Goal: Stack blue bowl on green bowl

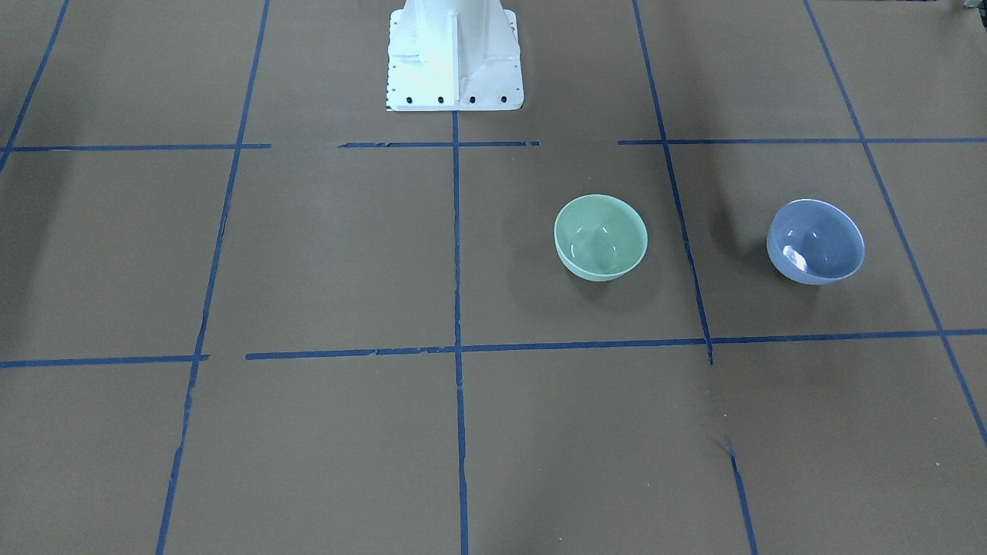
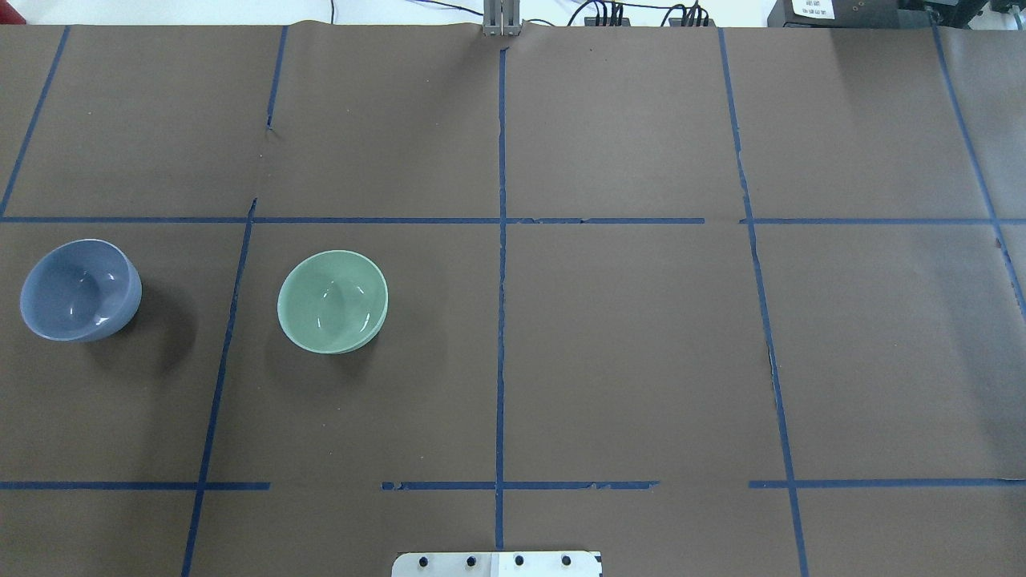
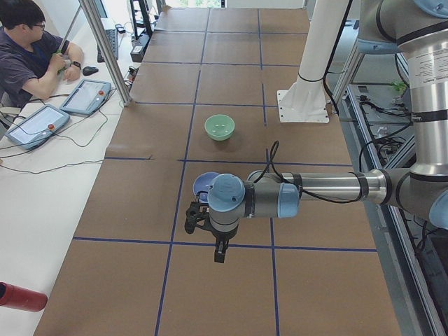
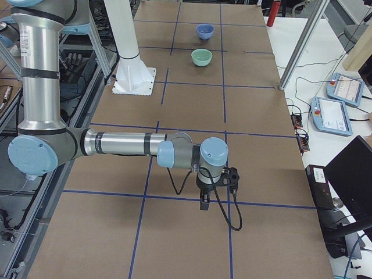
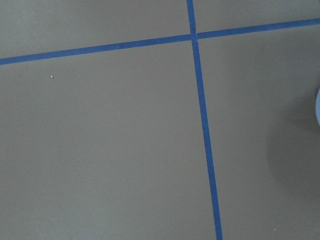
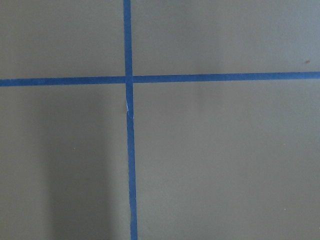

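The blue bowl (image 1: 816,242) stands upright and empty on the brown table, on my left side; it also shows in the overhead view (image 2: 78,290). The green bowl (image 1: 601,237) stands upright and empty beside it, apart, toward the table's middle (image 2: 333,301). My left gripper (image 3: 219,248) shows only in the left side view, hanging above the table just short of the blue bowl (image 3: 204,183); I cannot tell if it is open. My right gripper (image 4: 205,202) shows only in the right side view, far from both bowls; I cannot tell its state.
The white robot base (image 1: 453,58) stands at the table's robot-side edge. Blue tape lines (image 2: 501,240) grid the brown table cover. An operator (image 3: 28,56) sits at a side desk with teach pendants (image 3: 35,124). A red bottle (image 3: 21,297) lies on that desk.
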`<state>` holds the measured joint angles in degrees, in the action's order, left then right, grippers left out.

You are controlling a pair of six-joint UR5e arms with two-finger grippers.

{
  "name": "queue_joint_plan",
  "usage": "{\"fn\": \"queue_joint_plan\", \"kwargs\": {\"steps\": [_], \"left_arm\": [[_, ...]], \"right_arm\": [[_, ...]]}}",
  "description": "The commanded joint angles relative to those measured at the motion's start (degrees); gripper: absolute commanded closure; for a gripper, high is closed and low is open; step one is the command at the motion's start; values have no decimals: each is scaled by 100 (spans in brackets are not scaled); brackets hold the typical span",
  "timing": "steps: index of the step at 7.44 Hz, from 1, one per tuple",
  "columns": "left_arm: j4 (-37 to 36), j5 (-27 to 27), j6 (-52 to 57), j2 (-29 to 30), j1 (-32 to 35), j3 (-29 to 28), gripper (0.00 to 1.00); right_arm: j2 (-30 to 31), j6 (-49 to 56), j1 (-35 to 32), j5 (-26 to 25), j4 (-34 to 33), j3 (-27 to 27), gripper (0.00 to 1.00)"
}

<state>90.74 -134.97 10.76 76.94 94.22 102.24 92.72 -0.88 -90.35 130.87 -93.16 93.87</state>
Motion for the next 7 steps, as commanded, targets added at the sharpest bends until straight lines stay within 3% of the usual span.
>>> {"fn": "queue_joint_plan", "kwargs": {"steps": [1,5,7], "left_arm": [[5,-20,-30,32,-9,-11,0],[110,-20,-65,67,-53,-64,0],[880,-20,-1339,67,-499,-47,0]], "right_arm": [[-8,0,0,0,0,0,0],[1,-9,0,0,0,0,0],[1,0,0,0,0,0,0]]}}
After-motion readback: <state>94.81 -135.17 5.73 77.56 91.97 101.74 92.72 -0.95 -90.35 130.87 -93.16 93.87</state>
